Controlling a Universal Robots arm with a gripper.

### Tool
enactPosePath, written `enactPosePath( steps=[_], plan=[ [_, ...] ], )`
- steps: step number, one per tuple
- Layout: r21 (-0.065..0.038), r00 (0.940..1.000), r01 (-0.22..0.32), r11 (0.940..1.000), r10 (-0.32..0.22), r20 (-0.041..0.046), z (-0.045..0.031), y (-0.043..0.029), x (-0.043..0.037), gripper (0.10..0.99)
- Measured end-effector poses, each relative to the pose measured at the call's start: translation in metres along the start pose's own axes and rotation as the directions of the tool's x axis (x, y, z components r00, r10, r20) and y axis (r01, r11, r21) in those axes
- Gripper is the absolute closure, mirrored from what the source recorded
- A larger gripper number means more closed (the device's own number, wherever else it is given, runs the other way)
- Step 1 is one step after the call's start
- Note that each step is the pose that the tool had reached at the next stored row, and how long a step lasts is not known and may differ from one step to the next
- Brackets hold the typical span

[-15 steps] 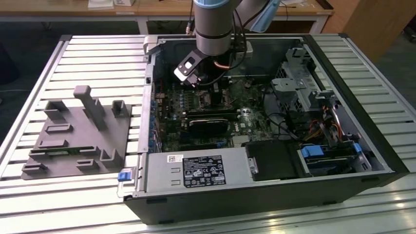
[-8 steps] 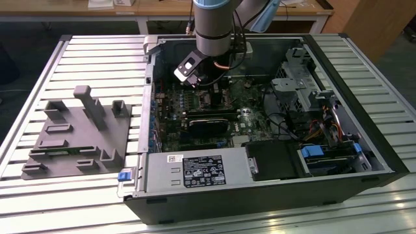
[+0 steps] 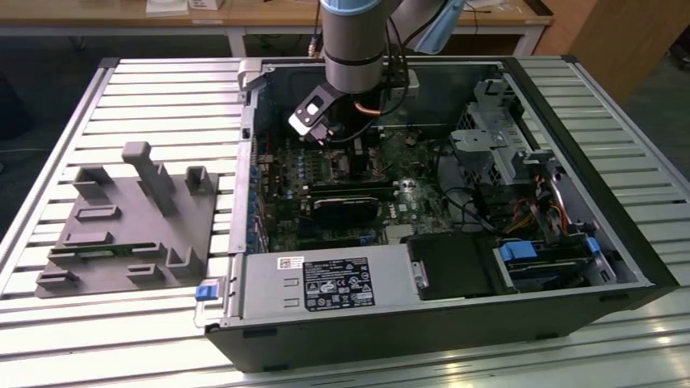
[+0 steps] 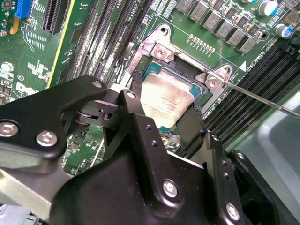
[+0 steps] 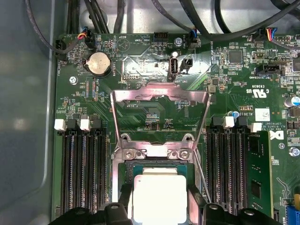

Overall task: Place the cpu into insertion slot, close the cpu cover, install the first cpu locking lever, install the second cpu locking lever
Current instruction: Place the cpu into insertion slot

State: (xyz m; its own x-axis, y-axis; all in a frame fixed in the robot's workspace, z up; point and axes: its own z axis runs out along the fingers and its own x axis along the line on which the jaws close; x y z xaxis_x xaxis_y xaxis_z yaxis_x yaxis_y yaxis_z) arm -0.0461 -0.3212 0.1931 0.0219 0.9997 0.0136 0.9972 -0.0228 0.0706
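The cpu (image 5: 159, 190), a flat square chip with a pale silver top, sits low in the insertion slot (image 5: 154, 152) on the green board. In the second wrist view the cpu (image 4: 166, 93) lies between two black fingers (image 4: 136, 117). My gripper (image 5: 160, 202) is open around it, one finger beside each of two opposite edges. The cpu cover (image 5: 159, 93), a silvery frame with a large window, is swung open and lies back from the socket. A thin locking lever (image 4: 262, 99) stands loose beside the slot. In the exterior view the gripper (image 3: 342, 144) reaches down into the open computer case.
Long black memory slots (image 5: 79, 173) flank the socket on both sides. The case walls (image 3: 603, 234), a drive cage and cables crowd the exterior view's right. A power supply (image 3: 323, 283) sits at the case's near side. A grey fixture block (image 3: 129, 218) lies on the slatted table.
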Motion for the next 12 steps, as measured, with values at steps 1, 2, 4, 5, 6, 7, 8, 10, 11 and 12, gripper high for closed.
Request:
enactPosePath(
  steps=[1, 2, 4, 5, 6, 7, 8, 10, 11, 12],
  plan=[
    [0.000, 1.0000, 0.000, 1.0000, 0.000, -0.0001, 0.0000, 0.0000, 0.0000, 0.522],
    [0.000, 1.0000, 0.000, 1.0000, 0.000, 0.0000, 0.0001, 0.0000, 0.0000, 0.522],
    [0.000, 1.0000, 0.000, 1.0000, 0.000, -0.0001, 0.0002, 0.0000, 0.0000, 0.522],
    [0.000, 1.0000, 0.000, 1.0000, 0.000, -0.0001, 0.0002, 0.0000, 0.0000, 0.522],
    [0.000, 1.0000, 0.000, 1.0000, 0.000, -0.0002, 0.0001, 0.0000, 0.0000, 0.522],
    [0.000, 1.0000, 0.000, 1.0000, 0.000, -0.0003, 0.0000, 0.0000, 0.0000, 0.522],
    [0.000, 1.0000, 0.000, 1.0000, 0.000, -0.0004, 0.0000, 0.0000, 0.0001, 0.522],
    [0.000, 1.0000, 0.000, 1.0000, 0.000, -0.0001, -0.0003, 0.0000, 0.0000, 0.522],
    [0.000, 1.0000, 0.000, 1.0000, 0.000, -0.0002, -0.0003, 0.0000, 0.0000, 0.522],
    [0.000, 1.0000, 0.000, 1.0000, 0.000, -0.0001, -0.0004, 0.0000, 0.0000, 0.522]
  ],
)
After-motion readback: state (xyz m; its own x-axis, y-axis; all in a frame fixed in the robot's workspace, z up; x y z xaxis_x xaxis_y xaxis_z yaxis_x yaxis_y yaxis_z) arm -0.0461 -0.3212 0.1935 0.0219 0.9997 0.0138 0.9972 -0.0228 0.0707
